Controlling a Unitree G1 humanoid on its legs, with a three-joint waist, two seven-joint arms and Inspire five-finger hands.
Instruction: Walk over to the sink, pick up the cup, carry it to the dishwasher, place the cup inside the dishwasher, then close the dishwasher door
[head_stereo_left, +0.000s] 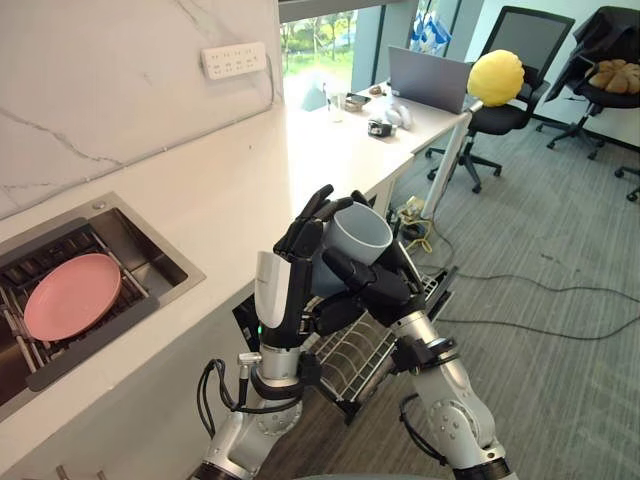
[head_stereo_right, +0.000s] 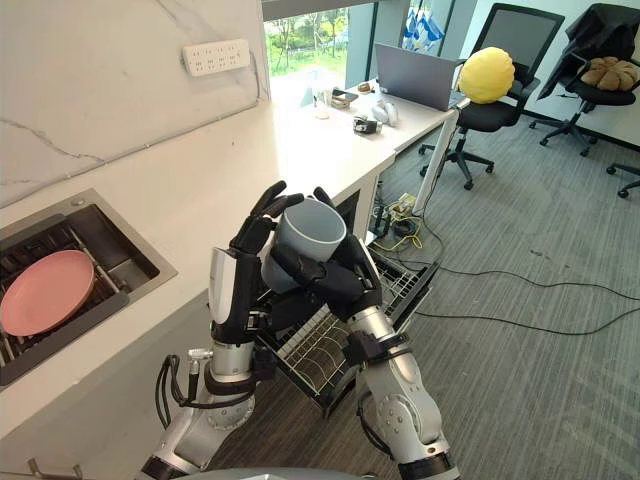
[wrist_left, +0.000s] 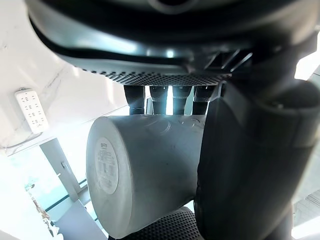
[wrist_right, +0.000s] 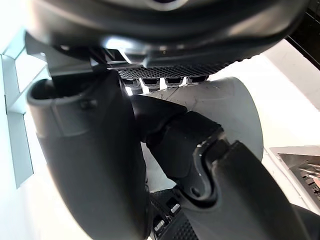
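A grey cup (head_stereo_left: 360, 235) is held tilted in front of the counter, its open mouth facing up and to the right. My left hand (head_stereo_left: 290, 270) stands upright with its fingers curled over the cup's side. My right hand (head_stereo_left: 375, 285) wraps the cup's body from below and the right. The left wrist view has the cup (wrist_left: 140, 170) between that hand's thumb and fingers, its base turned toward the camera. Under both hands the dishwasher (head_stereo_left: 345, 365) stands open, its wire rack pulled out below the counter edge.
The sink (head_stereo_left: 150, 250) is set in the white counter at my left, with a pink plate (head_stereo_left: 72, 295) on its rack. Beyond the counter stands a desk with a laptop (head_stereo_left: 425, 78), and an office chair holding a yellow cushion (head_stereo_left: 497, 77). Cables (head_stereo_left: 520, 290) trail across the carpet.
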